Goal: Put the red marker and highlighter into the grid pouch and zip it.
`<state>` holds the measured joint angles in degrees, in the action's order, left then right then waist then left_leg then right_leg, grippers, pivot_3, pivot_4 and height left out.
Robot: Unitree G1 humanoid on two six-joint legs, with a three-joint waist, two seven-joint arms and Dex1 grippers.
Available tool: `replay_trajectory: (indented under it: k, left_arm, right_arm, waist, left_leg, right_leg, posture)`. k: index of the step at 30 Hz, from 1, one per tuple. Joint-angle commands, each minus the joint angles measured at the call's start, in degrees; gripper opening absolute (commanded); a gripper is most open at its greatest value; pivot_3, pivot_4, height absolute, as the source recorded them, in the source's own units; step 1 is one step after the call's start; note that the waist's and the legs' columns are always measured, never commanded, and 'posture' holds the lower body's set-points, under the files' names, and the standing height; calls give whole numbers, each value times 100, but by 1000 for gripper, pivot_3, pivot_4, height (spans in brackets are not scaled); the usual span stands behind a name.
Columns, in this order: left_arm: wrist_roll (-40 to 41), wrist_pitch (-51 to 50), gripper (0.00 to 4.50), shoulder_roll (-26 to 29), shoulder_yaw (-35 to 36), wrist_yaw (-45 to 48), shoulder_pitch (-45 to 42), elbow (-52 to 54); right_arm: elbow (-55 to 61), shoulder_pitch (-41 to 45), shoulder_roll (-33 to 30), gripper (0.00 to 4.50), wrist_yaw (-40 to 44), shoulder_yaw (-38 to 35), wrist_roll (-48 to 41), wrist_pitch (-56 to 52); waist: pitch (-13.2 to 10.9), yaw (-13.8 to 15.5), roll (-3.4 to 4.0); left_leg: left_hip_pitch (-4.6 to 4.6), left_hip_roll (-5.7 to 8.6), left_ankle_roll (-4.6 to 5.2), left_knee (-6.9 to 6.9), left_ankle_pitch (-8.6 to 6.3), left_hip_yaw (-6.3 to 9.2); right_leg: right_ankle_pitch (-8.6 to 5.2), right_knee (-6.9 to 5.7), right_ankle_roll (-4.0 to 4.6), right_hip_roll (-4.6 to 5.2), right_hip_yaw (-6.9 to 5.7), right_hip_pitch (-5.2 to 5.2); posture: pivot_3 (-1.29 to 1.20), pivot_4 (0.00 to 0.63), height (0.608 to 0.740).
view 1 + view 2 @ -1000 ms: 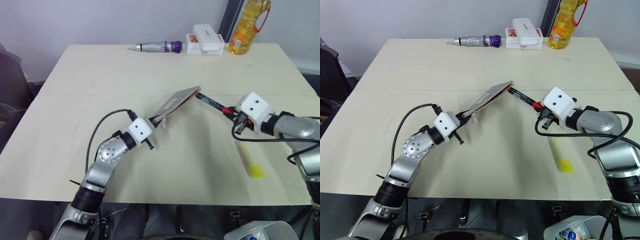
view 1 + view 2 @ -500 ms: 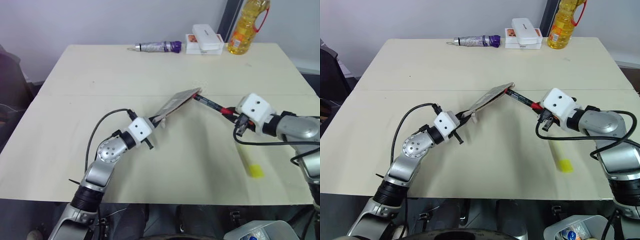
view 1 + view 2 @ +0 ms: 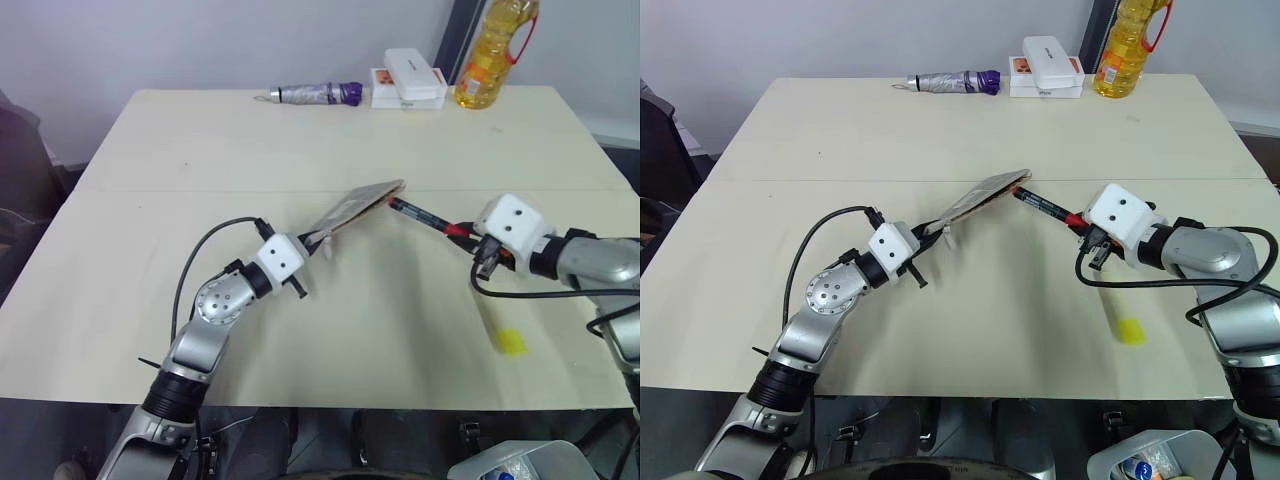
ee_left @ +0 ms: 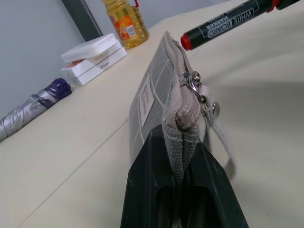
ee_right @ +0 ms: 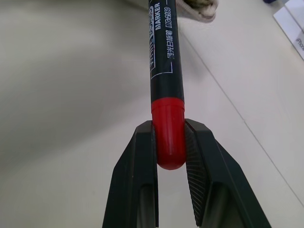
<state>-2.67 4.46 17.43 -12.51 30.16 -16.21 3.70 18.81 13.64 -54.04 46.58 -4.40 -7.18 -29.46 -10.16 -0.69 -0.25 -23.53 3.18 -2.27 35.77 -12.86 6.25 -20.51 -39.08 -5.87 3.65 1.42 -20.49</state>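
A: Lower right of the frame, what lies on the table (image 3: 150, 150)?

B: The highlighter (image 3: 502, 328), flat, long axis running up-frame, just below the right pincer (image 5: 169, 142).

A: And that pincer?

B: It's clamped on the red marker (image 3: 428, 214) by its red end; the black end points up-left toward the grid pouch (image 3: 352, 206), its tip just short of the pouch's mouth.

A: The pouch?

B: Centre frame, held off the table, tilted up-right, pinched at its lower corner by the left pincer (image 4: 183, 156).
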Motion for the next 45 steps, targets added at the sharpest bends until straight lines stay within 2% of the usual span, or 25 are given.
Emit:
replay_trajectory:
  k: [1, 15, 31, 45]
  left_arm:
    - [21, 124, 0, 48, 29, 39, -12, 158]
    - [17, 125, 0, 82, 22, 60, -32, 94]
    - [79, 89, 0, 20, 42, 94, -46, 193]
    - [103, 76, 0, -8, 54, 84, -35, 178]
  right_arm:
    - [98, 78, -25, 265, -21, 4, 75, 120]
    - [-45, 366, -297, 265, 37, -512, -49, 111]
    - [170, 379, 153, 265, -119, 34, -36, -91]
    - [209, 210, -144, 265, 33, -358, -147, -169]
  waist:
    - [0, 3, 0]
    - [0, 6, 0]
    - [0, 6, 0]
    - [0, 8, 0]
  left_leg:
    - [0, 0, 0, 0, 0, 0]
    - [0, 0, 0, 1, 0, 0]
    - [0, 0, 0, 1, 0, 0]
    - [0, 0, 0, 1, 0, 0]
  right_leg:
    - [0, 0, 0, 0, 0, 0]
    - [0, 0, 0, 0, 0, 0]
    - [0, 0, 0, 1, 0, 0]
    - [0, 0, 0, 1, 0, 1]
  posture:
    - [0, 150, 740]
    - [0, 150, 740]
    - [0, 150, 740]
    - [0, 150, 740]
